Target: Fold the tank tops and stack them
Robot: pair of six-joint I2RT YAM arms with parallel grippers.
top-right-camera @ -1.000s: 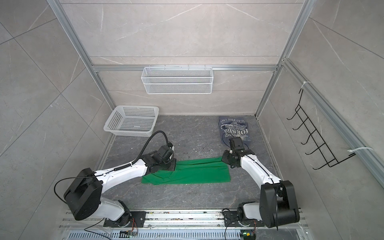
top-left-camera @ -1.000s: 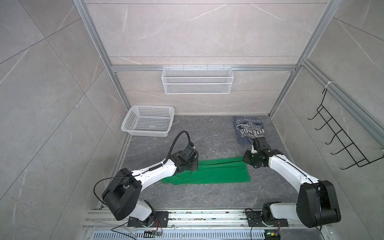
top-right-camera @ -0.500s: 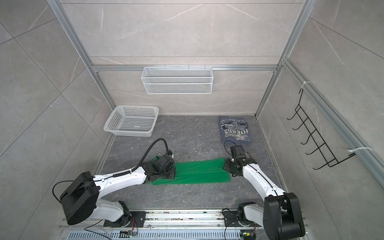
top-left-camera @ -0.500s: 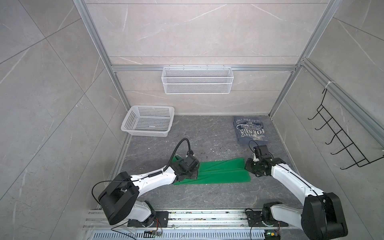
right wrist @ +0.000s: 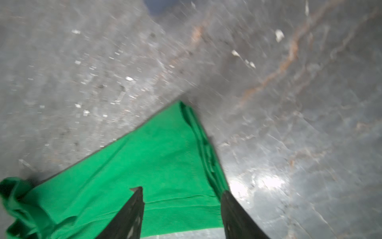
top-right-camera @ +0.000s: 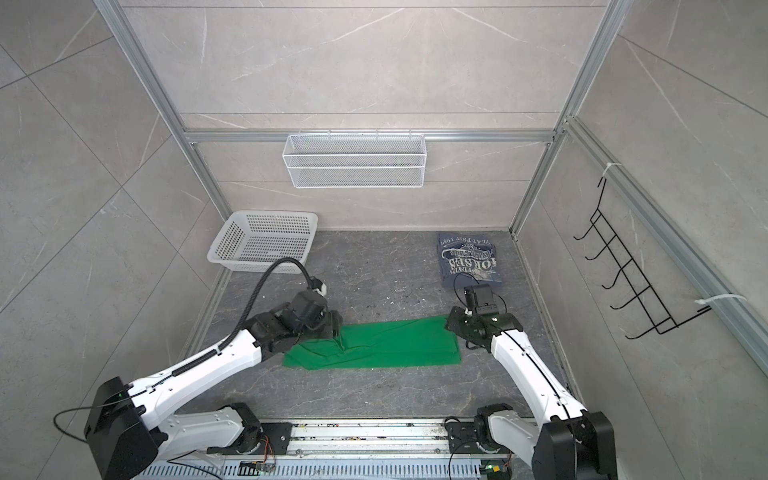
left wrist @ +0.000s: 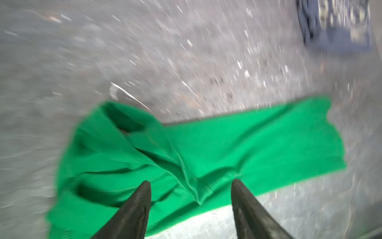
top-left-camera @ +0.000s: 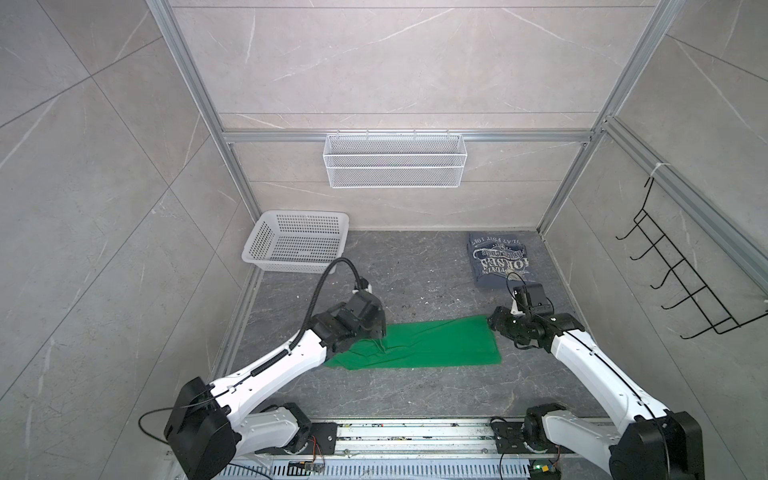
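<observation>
The bright green tank top (top-left-camera: 432, 345) (top-right-camera: 386, 345) lies on the grey floor as a long folded strip, flat at its right end and rumpled at its left. My left gripper (top-left-camera: 380, 332) (left wrist: 190, 181) hovers open over the rumpled end (left wrist: 144, 149), holding nothing. At the right end (right wrist: 165, 157), my right gripper (top-left-camera: 494, 326) (right wrist: 182, 190) also stands open, its fingers spread above the hem. The slate-blue tank top (top-left-camera: 498, 259) (top-right-camera: 469, 259) with white lettering lies folded at the back right, apart from both grippers.
A white perforated basket (top-left-camera: 297, 245) sits at the back left corner. A white wire shelf (top-left-camera: 395, 166) hangs on the back wall. A black hook rack (top-left-camera: 681, 286) is fixed to the right wall. The arms' rail (top-left-camera: 415, 432) runs along the front.
Both grippers went from shut on the green top's ends to open. They let the cloth go and rose; it now lies flat but for its rumpled left end.
</observation>
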